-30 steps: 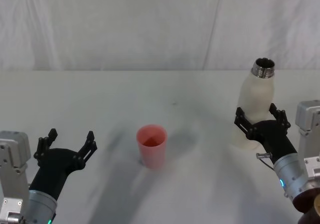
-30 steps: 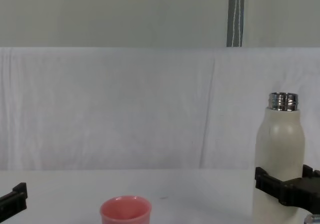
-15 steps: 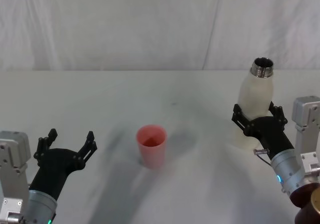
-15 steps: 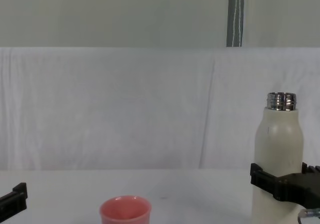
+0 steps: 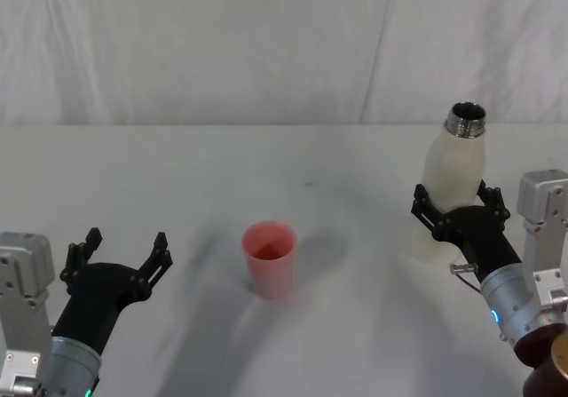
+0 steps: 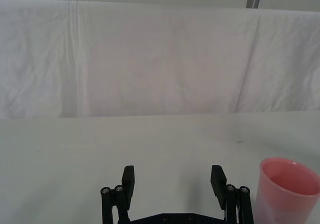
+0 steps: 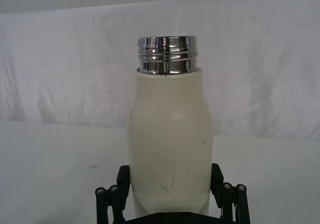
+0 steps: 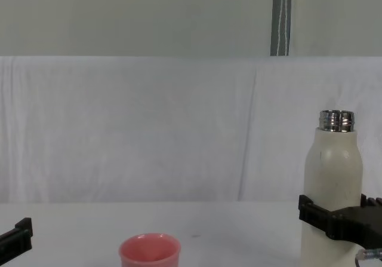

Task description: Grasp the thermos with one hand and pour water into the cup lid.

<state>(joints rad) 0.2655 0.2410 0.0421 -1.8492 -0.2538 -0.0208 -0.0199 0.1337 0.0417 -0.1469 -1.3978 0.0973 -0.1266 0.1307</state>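
White cloth hangs behind a pale table (image 5: 177, 175), and on that plain ground we see our two task items well apart. Our right pincer (image 5: 460, 212) stands open around the thermos (image 5: 451, 193) low on its body, a finger by each flank, so the weight would sit above the grip and the open steel neck points up; we judge a hold here would suit a tilt toward the middle. The thermos stands upright at the table's right side, its cap off. The cup lid (image 5: 270, 257) waits near the table's centre, mouth up, ready to receive water and left free of either arm. Our left pincer (image 5: 119, 259) hovers spread and empty at the left, near the cup lid but not touching it; we take it as parked, since one hand is meant to do the work.

From the right wrist view the thermos base is cut off by the pincer, but as nothing grips it yet, it must rest on the table. Whether any water lies in the cup lid is hard to make out; it looks dry, perhaps.
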